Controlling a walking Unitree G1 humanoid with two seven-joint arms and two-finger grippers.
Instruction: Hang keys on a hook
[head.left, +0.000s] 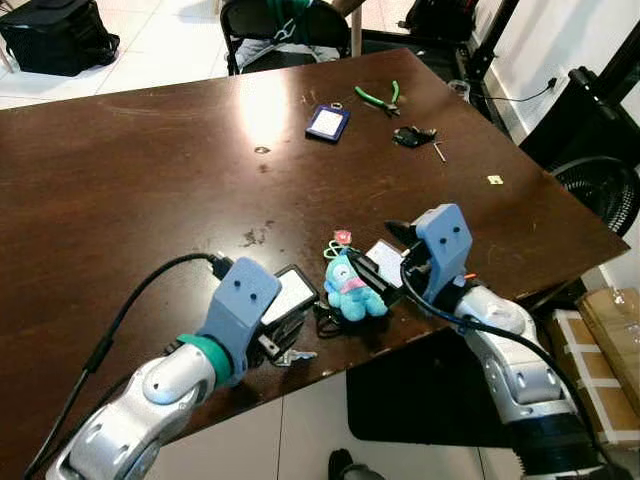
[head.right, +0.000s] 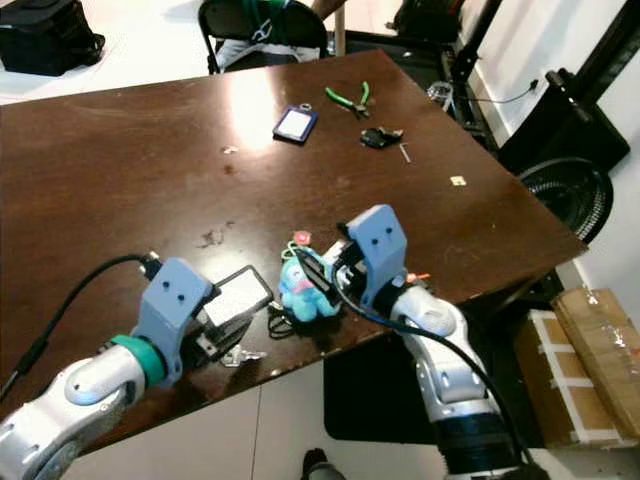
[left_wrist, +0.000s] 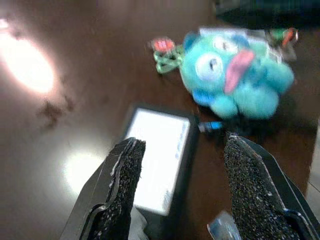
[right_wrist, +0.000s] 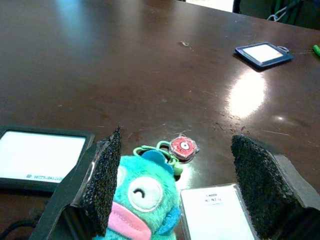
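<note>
**Key bunch at near counter edge, both pincers spread and empty**

Keys lie near the front edge of the dark counter (head.left: 150, 160), between the two arms. Bunch consists of a turquoise plush toy (head.left: 355, 287), a green cord loop with a small red charm (right_wrist: 183, 146), and two flat card tags: a black-framed one (left_wrist: 160, 157) toward the left arm, a clear-sleeved one (right_wrist: 215, 212) toward the right. A metal key blade (head.left: 293, 355) pokes out at the counter edge by the left arm (details too small to read).

Left pincer (left_wrist: 192, 192): fingers apart, holding nothing, hovering just over the black-framed tag. Right pincer (right_wrist: 185, 185): fingers apart, empty, straddling the plush and clear tag.

Handling judgement: light, floppy, loosely linked; parts will dangle and swing when lifted. Plush is soft and gives a forgiving, non-slip grip; card tags are slick and thin, poor to pinch flat. Best hold probably plush body, leaving the cord loop free for a hook. No hook in sight.
</note>
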